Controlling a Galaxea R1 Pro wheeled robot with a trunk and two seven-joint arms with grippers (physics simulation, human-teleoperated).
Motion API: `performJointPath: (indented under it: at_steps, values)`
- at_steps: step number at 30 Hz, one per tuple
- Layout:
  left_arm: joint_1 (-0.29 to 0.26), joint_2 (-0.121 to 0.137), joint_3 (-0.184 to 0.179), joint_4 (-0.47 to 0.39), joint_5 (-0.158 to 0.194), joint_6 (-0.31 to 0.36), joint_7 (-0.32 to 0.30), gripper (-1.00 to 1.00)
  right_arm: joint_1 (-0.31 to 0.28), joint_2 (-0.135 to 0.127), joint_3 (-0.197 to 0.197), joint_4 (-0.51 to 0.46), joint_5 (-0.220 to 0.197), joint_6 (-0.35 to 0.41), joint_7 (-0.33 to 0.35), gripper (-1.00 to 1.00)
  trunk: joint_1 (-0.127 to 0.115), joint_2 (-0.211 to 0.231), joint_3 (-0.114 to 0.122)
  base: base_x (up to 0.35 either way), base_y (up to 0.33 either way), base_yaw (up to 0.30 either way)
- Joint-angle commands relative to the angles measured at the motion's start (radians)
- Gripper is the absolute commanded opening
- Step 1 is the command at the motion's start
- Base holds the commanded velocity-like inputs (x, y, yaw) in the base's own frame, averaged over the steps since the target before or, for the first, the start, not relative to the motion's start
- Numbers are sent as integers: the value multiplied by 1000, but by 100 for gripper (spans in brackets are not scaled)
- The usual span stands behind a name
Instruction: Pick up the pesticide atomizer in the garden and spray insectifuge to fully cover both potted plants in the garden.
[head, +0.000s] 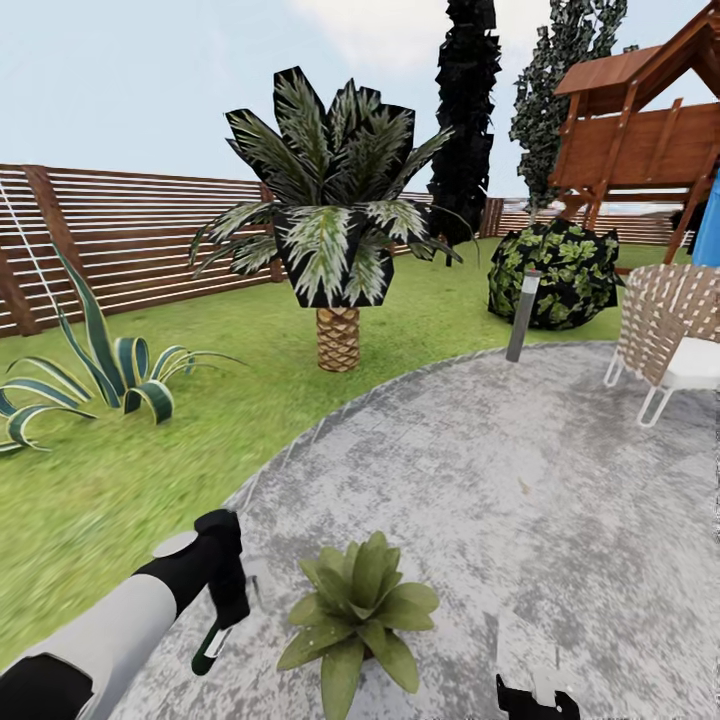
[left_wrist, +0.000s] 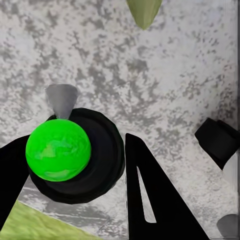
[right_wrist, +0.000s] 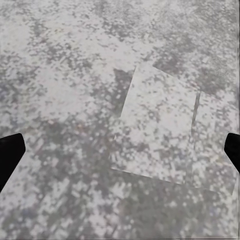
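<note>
While the left gripper hangs low over the patio, it is closed around the pesticide atomizer, a dark bottle with a green part; the left wrist view looks straight down its length, showing a bright green cap on a black round body with a grey nozzle poking out, the two black fingers on either side. The bottle's long axis runs roughly upright, tilted slightly.

Just beside that gripper, toward the robot's right, sits one potted plant, a low rosette of broad green leaves; its pot is hidden under the foliage. One leaf tip shows ahead of the nozzle, so the plant seems to lie the way the nozzle faces, and the left arm is clearly the nearer one.

On the plant's far side, the right gripper sits low with fingers spread and nothing between them, only paving below.

Beyond the plant stand a palm, an agave and a woven chair.
</note>
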Motion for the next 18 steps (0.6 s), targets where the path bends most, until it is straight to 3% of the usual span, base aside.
performJointPath:
  at_steps: [1, 4, 9, 14, 18]
  values:
    - [3, 4, -4, 1, -1, 9, -5, -100, -1, 0, 4, 1, -9, -3, 1, 100, 0, 0, -1, 0, 0, -245]
    - [11, 10, -2, 28, -1, 9, -4, -100, -1, 0, 4, 1, -9, -3, 1, 100, 0, 0, -1, 0, 0, -209]
    - [3, 6, 0, 22, -1, 14, -6, -100, -1, 0, 4, 1, -9, -3, 0, 100, 0, 0, -4, 0, 0, -15]
    - [-41, -1, 0, 19, -1, 24, -10, -100, -1, 0, 4, 1, -9, -3, 1, 100, 0, 0, -12, 0, 0, 0]
    - [-37, 0, -5, 29, -2, 15, -4, -100, -1, 0, 4, 1, -9, -3, 1, 100, 0, 0, -18, 0, 0, 0]
